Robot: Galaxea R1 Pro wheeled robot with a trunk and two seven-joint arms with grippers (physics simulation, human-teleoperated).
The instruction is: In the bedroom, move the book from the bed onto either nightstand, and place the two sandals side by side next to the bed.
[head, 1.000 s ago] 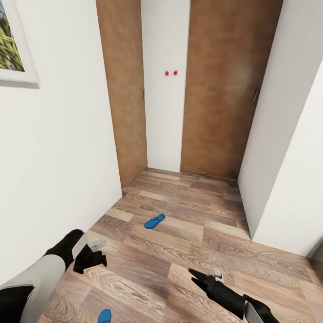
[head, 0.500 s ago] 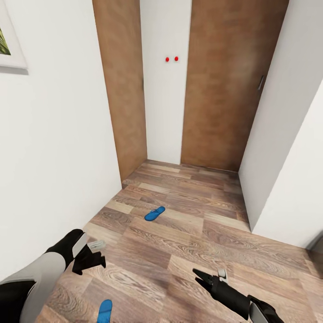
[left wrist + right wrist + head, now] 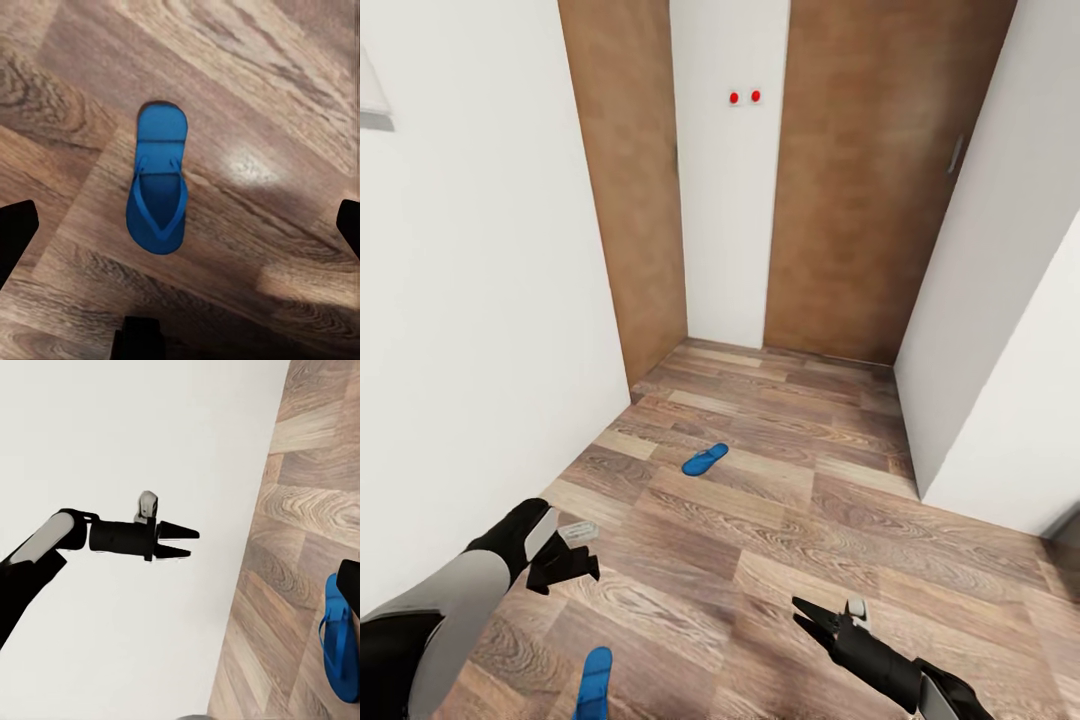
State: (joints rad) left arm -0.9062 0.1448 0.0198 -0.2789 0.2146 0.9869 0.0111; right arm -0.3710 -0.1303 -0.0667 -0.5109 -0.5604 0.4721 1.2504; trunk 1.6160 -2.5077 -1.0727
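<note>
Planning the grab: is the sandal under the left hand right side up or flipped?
Right side up: the sandal lies flat on the floor, thong straps facing up.

Head camera sits high, tilted forward and down a narrow stretch of wood-plank floor (image 3: 760,520) toward white walls and brown doors (image 3: 860,190) at the top of the frame. Both arms poke in along the bottom edge. Left wrist camera hangs close over the floor, facing straight down at the near sandal (image 3: 157,180), the same one at the head view's lower left. Right wrist camera looks sideways across the room, catching the left gripper (image 3: 180,541) against a wall and that sandal at lower right.
</note>
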